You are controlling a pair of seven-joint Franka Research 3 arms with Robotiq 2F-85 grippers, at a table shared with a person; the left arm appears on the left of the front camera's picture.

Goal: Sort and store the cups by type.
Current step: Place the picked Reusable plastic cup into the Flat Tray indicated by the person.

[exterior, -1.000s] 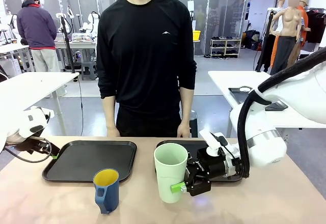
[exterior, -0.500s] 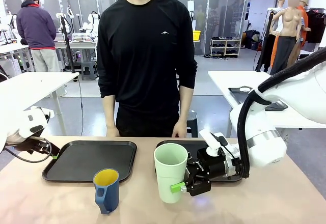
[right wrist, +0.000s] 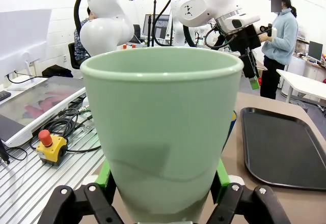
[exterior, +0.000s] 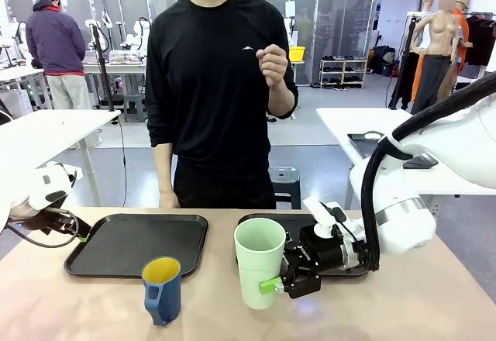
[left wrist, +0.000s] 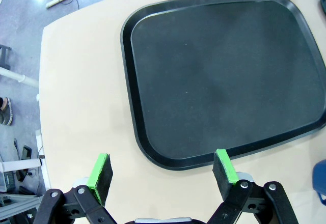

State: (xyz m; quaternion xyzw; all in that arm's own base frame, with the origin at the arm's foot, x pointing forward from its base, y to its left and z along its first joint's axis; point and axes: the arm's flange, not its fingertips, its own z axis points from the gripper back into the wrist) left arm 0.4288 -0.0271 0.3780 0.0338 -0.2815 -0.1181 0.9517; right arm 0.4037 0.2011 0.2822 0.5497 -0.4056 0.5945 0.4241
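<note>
The tall mint-green tumbler (exterior: pixel 260 262) is held upright above the table in front of the right tray (exterior: pixel 256 220). My right gripper (exterior: pixel 273 284) comes in from the right and is shut on its lower part. In the right wrist view the tumbler (right wrist: pixel 163 127) sits between the green pads (right wrist: pixel 105 175). The dark blue cup with a yellow inside (exterior: pixel 162 288) stands free near the front edge, left of the tumbler. My left gripper (exterior: pixel 79 238) hovers at the table's left end; the left wrist view shows the gripper (left wrist: pixel 162 169) open with nothing in it, just short of the left tray (left wrist: pixel 219 76).
Two black trays lie side by side, the left tray (exterior: pixel 136 244) bare. A person in black stands at the far side with one hand (exterior: pixel 273 65) raised to chest height. The blue cup's edge (left wrist: pixel 322 183) shows to the right of my left gripper.
The person has lifted one hand from the table edge up to chest height. Neither arm nor either cup has moved.
</note>
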